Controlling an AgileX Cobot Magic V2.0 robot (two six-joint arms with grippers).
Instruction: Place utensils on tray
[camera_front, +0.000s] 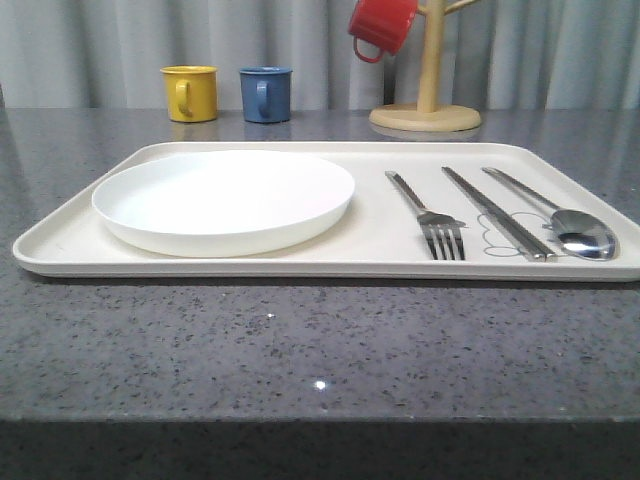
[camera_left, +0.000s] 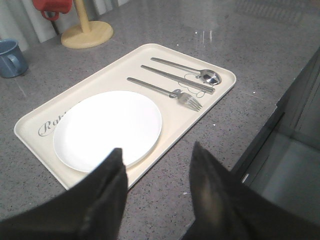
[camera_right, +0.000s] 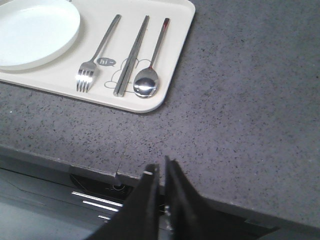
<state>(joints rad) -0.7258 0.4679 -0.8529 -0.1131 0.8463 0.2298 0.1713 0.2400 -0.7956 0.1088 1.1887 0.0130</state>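
Observation:
The cream tray (camera_front: 300, 262) (camera_left: 150, 52) (camera_right: 175, 30) lies on the grey counter. On its left half rests the round white plate (camera_front: 224, 200) (camera_left: 107, 127) (camera_right: 35, 32). On its right half lie the fork (camera_front: 428, 215) (camera_left: 165, 92) (camera_right: 97, 52), the chopsticks (camera_front: 497, 212) (camera_left: 175, 80) (camera_right: 132, 55) and the spoon (camera_front: 560, 220) (camera_left: 192, 71) (camera_right: 150, 65), side by side. My left gripper (camera_left: 156, 152) is open and holds nothing, above the counter just off the tray's near edge. My right gripper (camera_right: 162, 162) is shut with nothing in it, over the counter's front edge.
A yellow mug (camera_front: 190, 93) and a blue mug (camera_front: 266, 94) (camera_left: 10, 57) stand behind the tray. A red mug (camera_front: 382, 25) (camera_left: 52, 6) hangs on a wooden mug tree (camera_front: 428, 95) (camera_left: 87, 31) at the back right. The counter's front edge (camera_right: 100, 167) drops off near my right gripper.

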